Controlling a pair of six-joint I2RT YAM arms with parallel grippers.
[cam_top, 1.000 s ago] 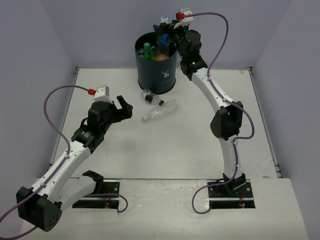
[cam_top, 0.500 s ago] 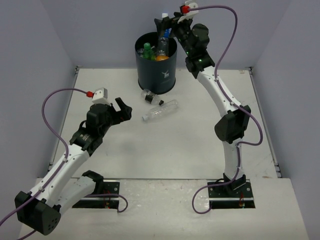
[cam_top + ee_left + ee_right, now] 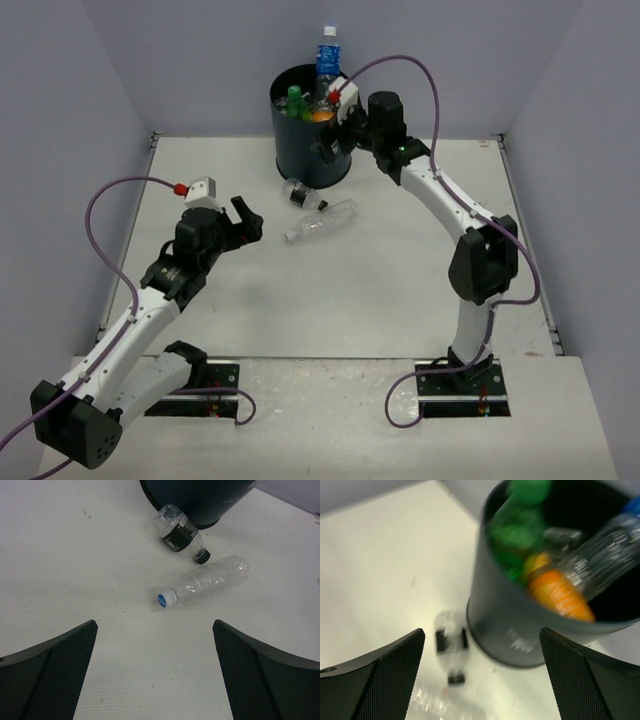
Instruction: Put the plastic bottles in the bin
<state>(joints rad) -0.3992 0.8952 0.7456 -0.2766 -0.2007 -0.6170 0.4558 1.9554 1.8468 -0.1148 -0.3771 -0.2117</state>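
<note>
The dark bin (image 3: 312,150) stands at the table's back and holds a green bottle (image 3: 295,101), an orange one (image 3: 322,115) and a blue-labelled clear one (image 3: 327,55). Two clear bottles lie on the table just before it: a black-capped one (image 3: 303,195) and a blue-capped one (image 3: 320,222). Both show in the left wrist view, black-capped (image 3: 180,532) and blue-capped (image 3: 205,582). My left gripper (image 3: 248,222) is open and empty, left of them. My right gripper (image 3: 338,140) is open and empty beside the bin's rim. The right wrist view, blurred, shows the bin (image 3: 530,625) and the black-capped bottle (image 3: 451,642).
Grey walls enclose the table on three sides. The bin's white logo (image 3: 520,641) faces my right wrist camera. Purple cables loop above both arms.
</note>
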